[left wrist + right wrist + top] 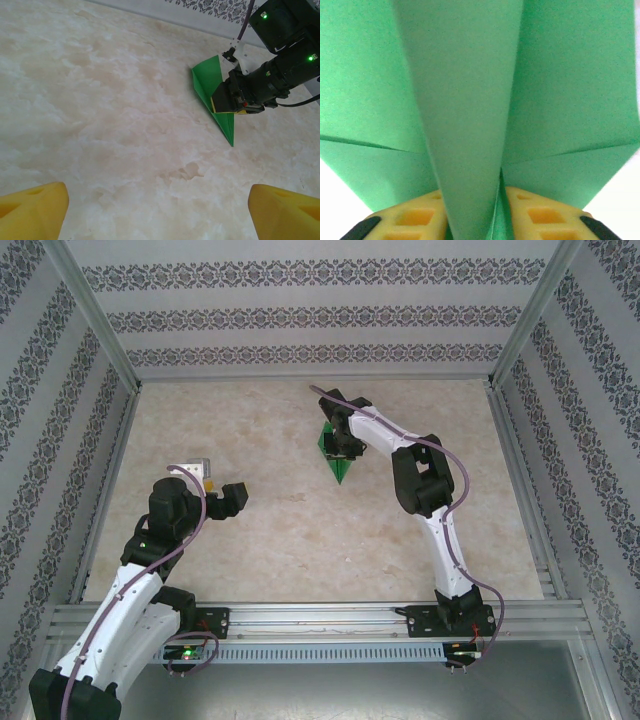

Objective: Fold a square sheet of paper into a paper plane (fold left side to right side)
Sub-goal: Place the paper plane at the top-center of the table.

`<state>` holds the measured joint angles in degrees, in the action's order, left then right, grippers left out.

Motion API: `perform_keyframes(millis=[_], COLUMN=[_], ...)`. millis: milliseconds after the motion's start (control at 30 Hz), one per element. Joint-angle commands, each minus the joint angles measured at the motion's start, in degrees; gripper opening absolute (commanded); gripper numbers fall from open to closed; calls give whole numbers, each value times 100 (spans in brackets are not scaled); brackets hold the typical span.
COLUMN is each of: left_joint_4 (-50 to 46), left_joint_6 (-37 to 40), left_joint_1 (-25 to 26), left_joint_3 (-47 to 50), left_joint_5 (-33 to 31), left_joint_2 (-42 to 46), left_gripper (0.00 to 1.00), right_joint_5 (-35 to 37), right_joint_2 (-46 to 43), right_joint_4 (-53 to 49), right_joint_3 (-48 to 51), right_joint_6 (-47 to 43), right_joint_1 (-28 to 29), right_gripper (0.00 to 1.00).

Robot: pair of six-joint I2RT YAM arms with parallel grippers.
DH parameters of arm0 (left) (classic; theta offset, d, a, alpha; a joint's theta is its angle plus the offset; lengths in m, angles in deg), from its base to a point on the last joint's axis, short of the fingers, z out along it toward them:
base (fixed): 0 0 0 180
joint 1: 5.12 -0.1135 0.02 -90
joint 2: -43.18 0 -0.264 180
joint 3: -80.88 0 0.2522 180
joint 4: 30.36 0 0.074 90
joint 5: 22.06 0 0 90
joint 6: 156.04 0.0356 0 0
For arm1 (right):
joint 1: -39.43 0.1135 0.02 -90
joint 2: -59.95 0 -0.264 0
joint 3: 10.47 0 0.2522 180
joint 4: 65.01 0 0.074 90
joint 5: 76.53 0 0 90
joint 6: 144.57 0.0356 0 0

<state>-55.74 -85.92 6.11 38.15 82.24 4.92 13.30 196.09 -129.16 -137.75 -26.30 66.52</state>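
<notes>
Just one green paper plane (pixel 206 83).

Bare tabletop (pixel 250 530) left of paper plane (pixel 340 472)

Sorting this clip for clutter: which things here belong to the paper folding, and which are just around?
Job:
green paper plane
right pincer, astride its centre fold
left pincer, open, apart from the plane

Just around:
table
patterned walls
metal rail at the near edge
</notes>
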Motion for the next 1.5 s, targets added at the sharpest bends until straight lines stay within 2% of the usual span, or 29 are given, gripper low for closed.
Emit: perform_keyframes(millis=[0, 200, 1467], left_joint_4=[-157, -234, -106], left_joint_6=[116, 89, -119], left_joint_1=[-77, -76, -85], left_joint_3=[-37, -91, -318], left_joint_5=[-99, -204, 34], left_joint_2=[-5, -63, -288], left_gripper=[92, 93, 96], right_joint_5=[-37, 48, 167], right_joint_2=[146, -1, -1234], right_joint_4=[-76, 14, 114], right_joint_3=[-6, 178, 929], right_joint_6=[-31, -6, 181], right_joint_1=[-46, -48, 182], right_gripper=[36, 43, 43])
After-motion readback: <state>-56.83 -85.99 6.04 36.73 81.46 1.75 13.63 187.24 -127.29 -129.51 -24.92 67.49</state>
